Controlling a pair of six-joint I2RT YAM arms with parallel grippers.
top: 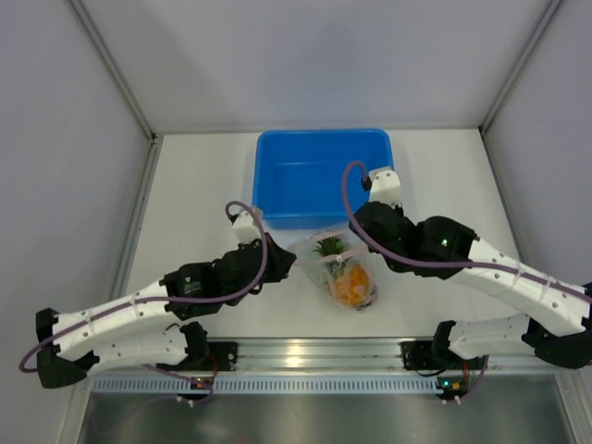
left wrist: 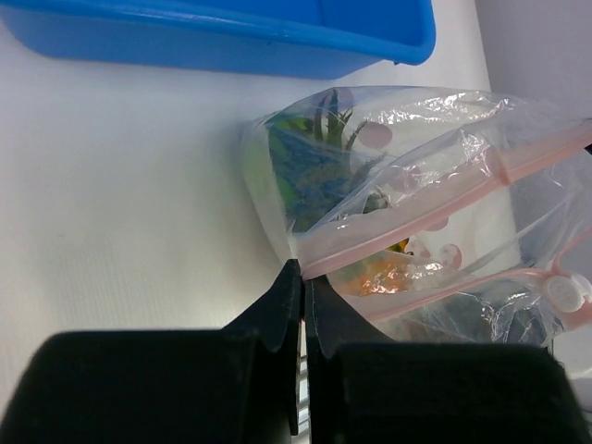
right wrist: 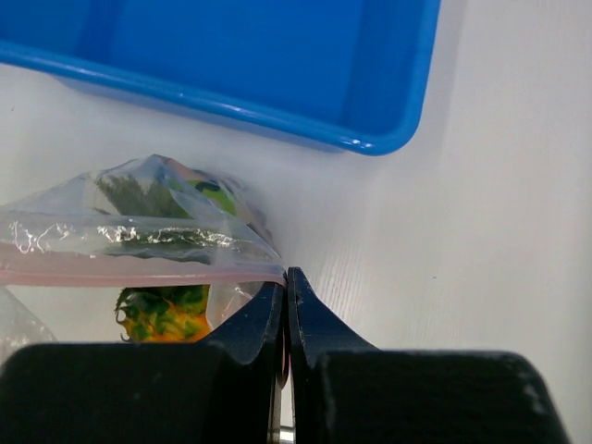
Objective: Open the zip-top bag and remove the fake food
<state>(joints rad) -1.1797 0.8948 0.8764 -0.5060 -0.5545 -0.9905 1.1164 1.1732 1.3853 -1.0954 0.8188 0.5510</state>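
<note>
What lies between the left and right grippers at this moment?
The zip-top bag with the fake food inside spans the gap, left gripper and right gripper each shut on a zip edge; the top view shows it.

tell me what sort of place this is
Probably a robotics lab test cell: grey panels box in a white table, two robot arms are bolted at its near edge, plus a blue tub.

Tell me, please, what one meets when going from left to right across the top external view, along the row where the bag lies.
left tool → zip-top bag → right tool. The blue tub lies farther back, across the span of all three, so it is left out of the order.
</note>
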